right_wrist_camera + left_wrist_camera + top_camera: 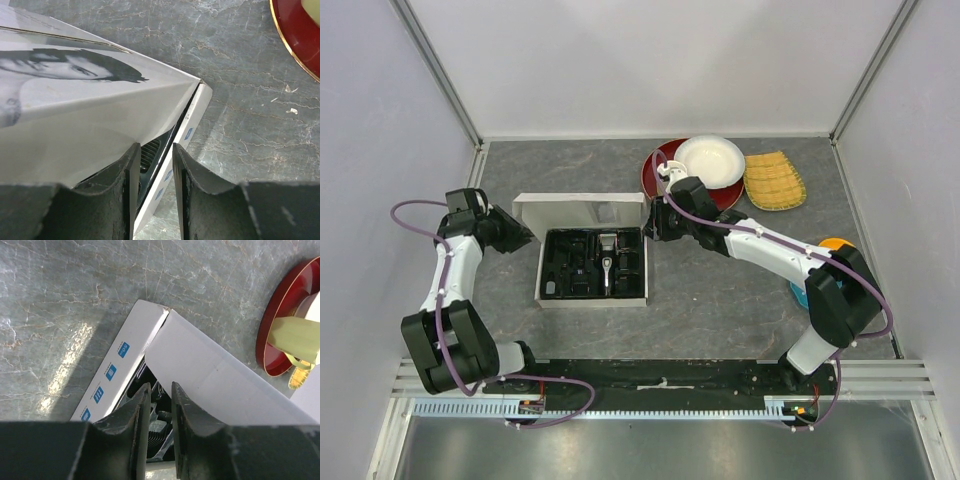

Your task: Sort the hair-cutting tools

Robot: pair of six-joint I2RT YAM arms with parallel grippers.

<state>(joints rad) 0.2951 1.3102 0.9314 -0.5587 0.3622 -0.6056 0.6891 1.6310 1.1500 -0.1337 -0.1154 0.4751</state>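
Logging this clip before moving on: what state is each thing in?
white box: lid open, hinged back at far side.
hair clipper: lying in the box's black tray.
white bowl: upright on red plate.
left tool: at box's left wall, narrow gap, grip unclear.
right tool: straddling box's right wall, grip unclear.

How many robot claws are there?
2. The left claw is at the left end of the white box; the right claw is at its right end. None seem hidden.
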